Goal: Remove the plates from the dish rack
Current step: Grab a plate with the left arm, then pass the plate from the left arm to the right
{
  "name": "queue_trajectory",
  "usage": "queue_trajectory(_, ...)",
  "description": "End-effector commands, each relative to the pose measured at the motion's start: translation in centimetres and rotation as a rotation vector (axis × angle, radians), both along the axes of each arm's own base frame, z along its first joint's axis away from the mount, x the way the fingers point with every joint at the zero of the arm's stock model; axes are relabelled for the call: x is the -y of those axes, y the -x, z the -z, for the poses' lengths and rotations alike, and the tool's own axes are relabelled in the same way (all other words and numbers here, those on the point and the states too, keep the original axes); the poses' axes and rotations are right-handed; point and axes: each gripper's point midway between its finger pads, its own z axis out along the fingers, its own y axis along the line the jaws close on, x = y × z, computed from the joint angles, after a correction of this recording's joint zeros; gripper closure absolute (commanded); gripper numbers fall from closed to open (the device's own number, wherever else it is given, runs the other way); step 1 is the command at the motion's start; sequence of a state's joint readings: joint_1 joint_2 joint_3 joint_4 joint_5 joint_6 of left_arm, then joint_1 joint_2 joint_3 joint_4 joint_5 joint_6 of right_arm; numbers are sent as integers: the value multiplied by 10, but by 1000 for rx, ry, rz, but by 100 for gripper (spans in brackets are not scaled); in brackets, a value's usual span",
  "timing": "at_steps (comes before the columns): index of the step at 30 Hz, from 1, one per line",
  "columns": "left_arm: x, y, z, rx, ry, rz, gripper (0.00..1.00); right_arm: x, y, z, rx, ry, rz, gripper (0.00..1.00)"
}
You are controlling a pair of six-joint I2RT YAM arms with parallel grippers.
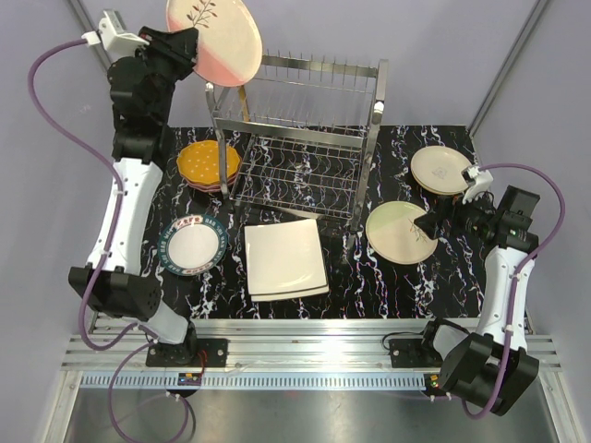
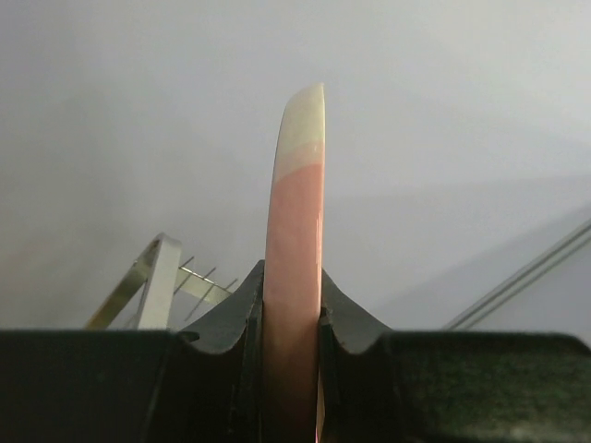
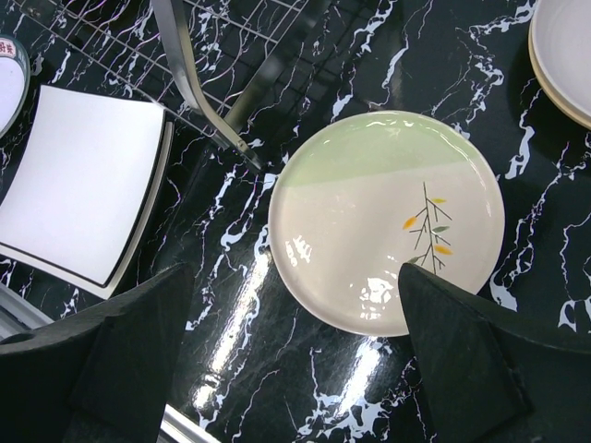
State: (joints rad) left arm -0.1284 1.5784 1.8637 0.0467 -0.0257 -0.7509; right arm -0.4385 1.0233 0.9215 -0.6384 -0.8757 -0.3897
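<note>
The left gripper (image 2: 292, 318) has its fingers (image 2: 229, 323) clenched on the rim of the pink-and-cream plate (image 2: 297, 212). It holds the plate on edge, high above the far-left corner of the dish rack (image 1: 295, 138). The right gripper (image 3: 294, 277) hangs spread wide, grasping nothing, over the green-and-cream plate (image 3: 369, 203), which lies flat right of the rack.

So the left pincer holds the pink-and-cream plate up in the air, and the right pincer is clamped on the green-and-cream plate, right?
Not quite. The right pincer is not clamped on the green-and-cream plate: the right wrist view shows its jaws wide open above the plate, gripping nothing. The left pincer does hold the pink-and-cream plate up in the air.
</note>
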Motion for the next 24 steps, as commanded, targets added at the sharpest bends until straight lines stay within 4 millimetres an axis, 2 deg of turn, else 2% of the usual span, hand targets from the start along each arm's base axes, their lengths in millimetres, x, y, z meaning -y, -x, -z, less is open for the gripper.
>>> queue_trajectory(1, -8, 101, -114, 370, 149, 118, 100, -4, 1, -11, 31, 9, -34, 0)
queue_trajectory(2, -7, 114, -119, 387, 166, 144, 100, -4, 1, -14, 34, 11, -36, 0)
queue_trajectory(5, -3, 121, -109, 366, 178, 179, 100, -6, 2, -21, 49, 9, -43, 0)
queue_trajectory(6, -2, 133, -112, 374, 194, 201, 100, -8, 3, -23, 52, 4, -48, 0)
queue_trajectory(7, -1, 137, -111, 376, 203, 213, 100, -9, 4, -26, 58, 3, -52, 0)
queue_trajectory(8, 3, 137, -102, 353, 221, 240, 100, -9, 4, -29, 62, 1, -54, 0)
queue_trajectory(10, 4, 155, -104, 371, 237, 269, 100, -12, 6, -31, 60, -11, -66, 0)
queue_trajectory(11, 8, 152, -92, 341, 255, 299, 100, -13, 6, -35, 66, -13, -70, 0)
queue_trajectory(13, 11, 169, -93, 355, 264, 341, 100, -15, 9, -37, 63, -20, -80, 0)
queue_trajectory(14, 14, 170, -86, 335, 280, 362, 100, -16, 9, -40, 67, -20, -85, 0)
queue_trajectory(17, 20, 186, -81, 326, 301, 424, 100, -20, 14, -44, 64, -31, -98, 0)
queue_trajectory(18, 23, 184, -71, 300, 310, 437, 100, -22, 15, -47, 69, -33, -106, 1)
queue_trajectory(19, 25, 194, -72, 310, 314, 460, 100, -23, 16, -49, 71, -35, -110, 0)
queue_trajectory(21, 30, 199, -63, 289, 332, 503, 100, -25, 18, -54, 75, -40, -119, 0)
queue_trajectory(22, 33, 198, -51, 264, 340, 516, 100, -26, 19, -56, 75, -44, -122, 0)
queue_trajectory(24, 40, 211, -46, 257, 346, 566, 100, -28, 21, -61, 81, -49, -130, 0)
